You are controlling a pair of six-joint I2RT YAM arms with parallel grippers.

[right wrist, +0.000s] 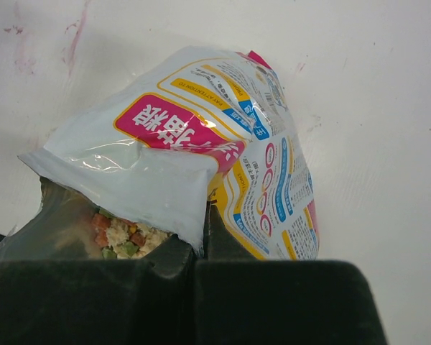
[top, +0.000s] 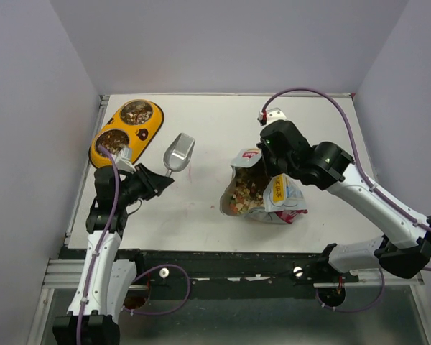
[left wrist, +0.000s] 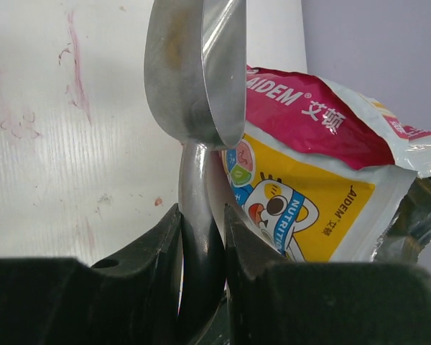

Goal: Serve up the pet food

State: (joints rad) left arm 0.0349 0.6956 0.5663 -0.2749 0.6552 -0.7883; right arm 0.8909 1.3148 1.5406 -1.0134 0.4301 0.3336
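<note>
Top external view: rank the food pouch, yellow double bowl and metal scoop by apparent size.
1-2. food pouch and yellow double bowl: too alike to rank; the right arm hides part of the pouch.
3. metal scoop, clearly smallest.

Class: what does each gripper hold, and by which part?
Left gripper: metal scoop, by its handle. Right gripper: food pouch, by its opened edge.

left arm folded upright well left of the pouch, left gripper aimed toward the pouch, clamped on the scoop handle, right arm stretched in from the pouch's right, right gripper at its far edge, jaws pinched tight on its rim
</note>
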